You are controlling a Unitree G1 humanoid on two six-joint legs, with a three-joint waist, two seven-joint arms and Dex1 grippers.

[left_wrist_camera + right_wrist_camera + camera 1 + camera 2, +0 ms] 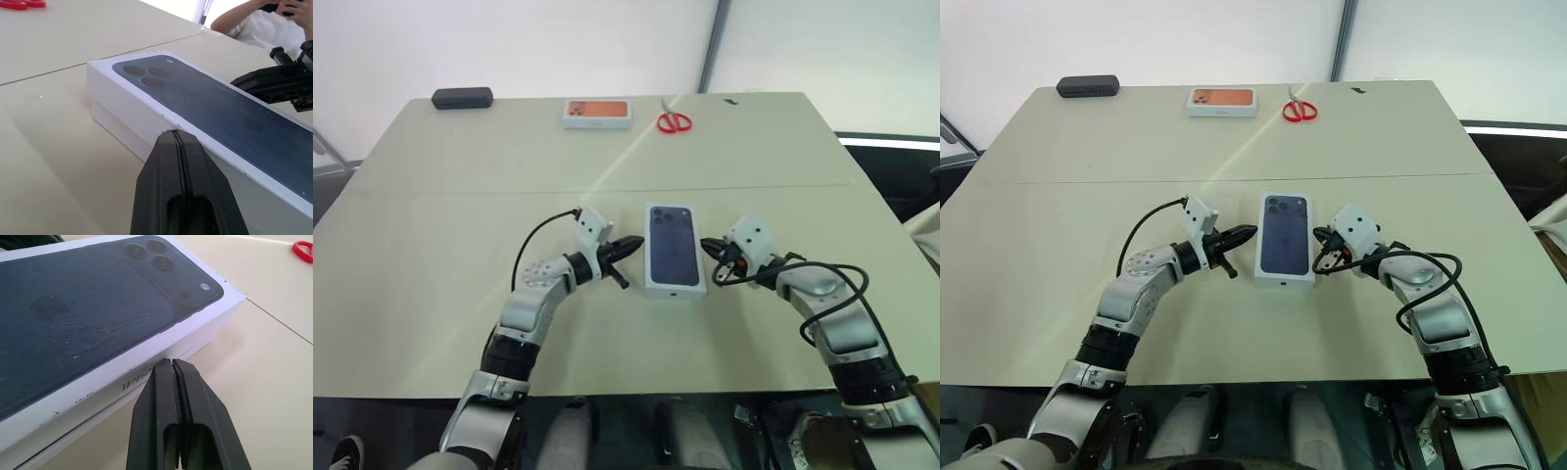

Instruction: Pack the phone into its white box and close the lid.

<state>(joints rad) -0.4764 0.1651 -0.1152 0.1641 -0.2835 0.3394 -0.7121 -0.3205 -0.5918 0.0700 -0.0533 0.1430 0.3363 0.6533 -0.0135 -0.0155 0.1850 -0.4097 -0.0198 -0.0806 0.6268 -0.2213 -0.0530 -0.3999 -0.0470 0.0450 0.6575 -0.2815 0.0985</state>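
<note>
Flanking the closed box, your two claws are pinched fully shut and hold nothing.
The lid [674, 246] sits on the white box [120, 128]; left gripper [632, 245] and right gripper [709, 247] point at its long sides.

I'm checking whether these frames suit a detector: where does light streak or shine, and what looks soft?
Left eye view: a pale diagonal streak of light crosses the table toward the scissors. Right wrist view: the lid shows a faint sheen and fine scratches, and the shut right tool looks soft up close. Left wrist view: the shut left tool is likewise soft, and the person behind is blurred.
</note>
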